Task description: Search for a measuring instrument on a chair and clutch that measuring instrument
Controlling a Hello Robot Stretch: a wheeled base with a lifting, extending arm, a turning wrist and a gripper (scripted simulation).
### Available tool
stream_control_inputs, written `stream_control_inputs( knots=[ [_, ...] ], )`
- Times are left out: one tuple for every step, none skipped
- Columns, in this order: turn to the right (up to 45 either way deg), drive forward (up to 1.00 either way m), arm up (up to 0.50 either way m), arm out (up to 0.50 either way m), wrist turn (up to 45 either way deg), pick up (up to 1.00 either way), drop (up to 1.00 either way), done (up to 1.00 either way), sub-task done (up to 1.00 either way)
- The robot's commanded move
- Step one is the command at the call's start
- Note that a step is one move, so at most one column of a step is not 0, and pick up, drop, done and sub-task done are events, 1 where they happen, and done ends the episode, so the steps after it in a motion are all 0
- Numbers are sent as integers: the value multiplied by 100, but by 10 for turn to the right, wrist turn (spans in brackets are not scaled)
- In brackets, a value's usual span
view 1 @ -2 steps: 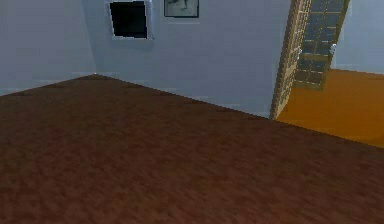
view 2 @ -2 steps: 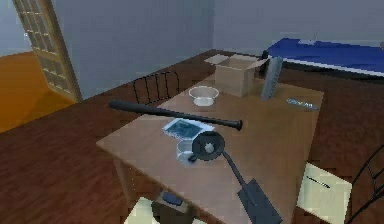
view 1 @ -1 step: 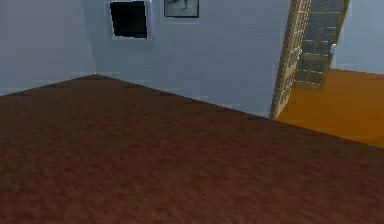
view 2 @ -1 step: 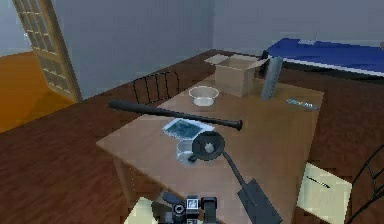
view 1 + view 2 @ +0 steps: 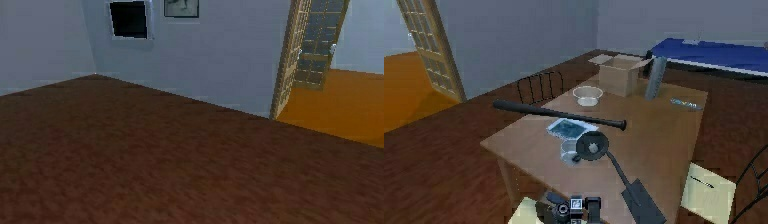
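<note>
Robot gripper (image 5: 552, 208) low at the near edge of a wooden table (image 5: 654, 150) in a bedroom.
The table carries a black bat (image 5: 559, 113), a bowl (image 5: 588, 96) and a box (image 5: 620, 73). A pale yellow seat (image 5: 714, 198) just beside the table bears a thin dark mark (image 5: 702, 181), too small to tell whether it is the measuring instrument. Whether the gripper holds anything, and how it is set, cannot be told.

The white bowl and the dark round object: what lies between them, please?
A black bat lies between the bowl and the round object, in the arm side view.
</note>
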Motion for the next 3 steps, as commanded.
stream_control_inputs(
  knots=[
    [0, 0, 0, 0, 450, 0, 0, 0, 0],
    [0, 0, 0, 0, 450, 0, 0, 0, 0],
    [0, 0, 0, 0, 450, 0, 0, 0, 0]
  ],
)
